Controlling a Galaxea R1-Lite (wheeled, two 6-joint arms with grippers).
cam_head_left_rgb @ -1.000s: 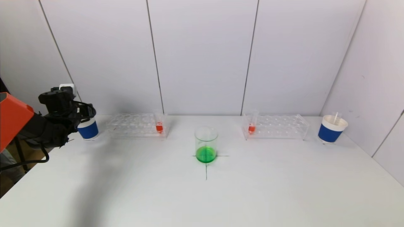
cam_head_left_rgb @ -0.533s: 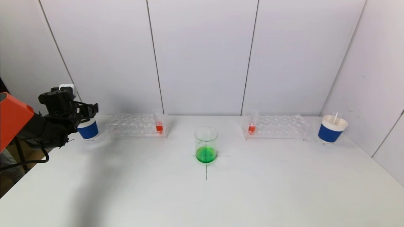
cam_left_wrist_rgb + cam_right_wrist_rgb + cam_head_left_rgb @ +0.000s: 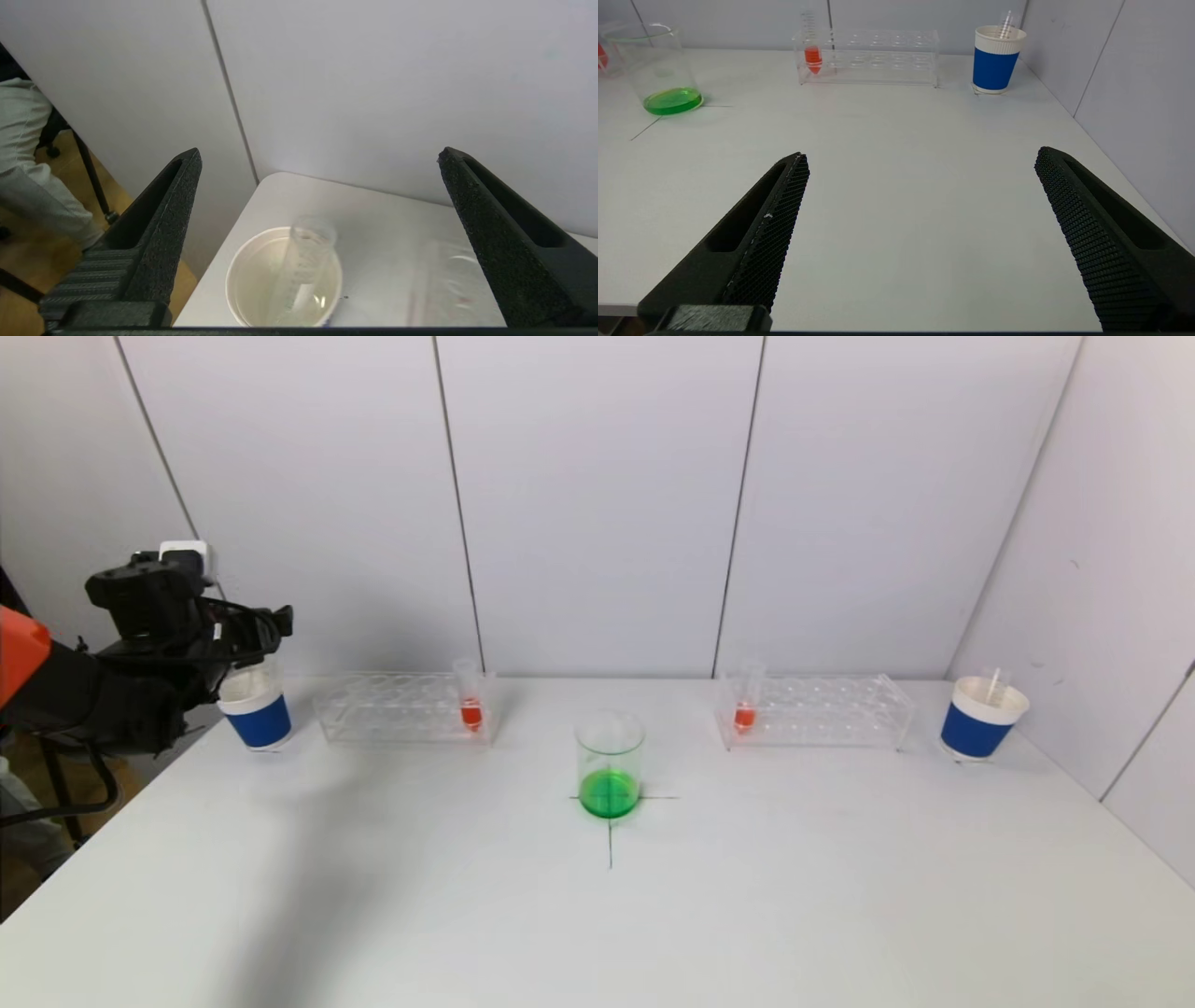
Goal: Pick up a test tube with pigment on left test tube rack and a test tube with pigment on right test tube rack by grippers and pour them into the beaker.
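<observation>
A glass beaker point(image 3: 610, 761) with green liquid stands on a cross mark at the table's middle. The clear left rack point(image 3: 392, 709) holds a test tube with red pigment point(image 3: 470, 700) at its inner end. The right rack point(image 3: 822, 709) holds another such tube point(image 3: 745, 705) at its inner end. My left gripper point(image 3: 275, 621) hovers open just above the left blue cup point(image 3: 255, 709), in which an empty tube point(image 3: 306, 261) leans. My right gripper point(image 3: 922, 154) is open and empty, low over the near right of the table and out of the head view.
A second blue cup point(image 3: 982, 719) with an empty tube in it stands at the far right, near the side wall. White wall panels close the back. The table's left edge runs just beside the left cup point(image 3: 233, 280).
My left gripper has opened wide and lifted up and slightly back from the left cup, leaving the empty tube inside it. Nothing else has moved.
</observation>
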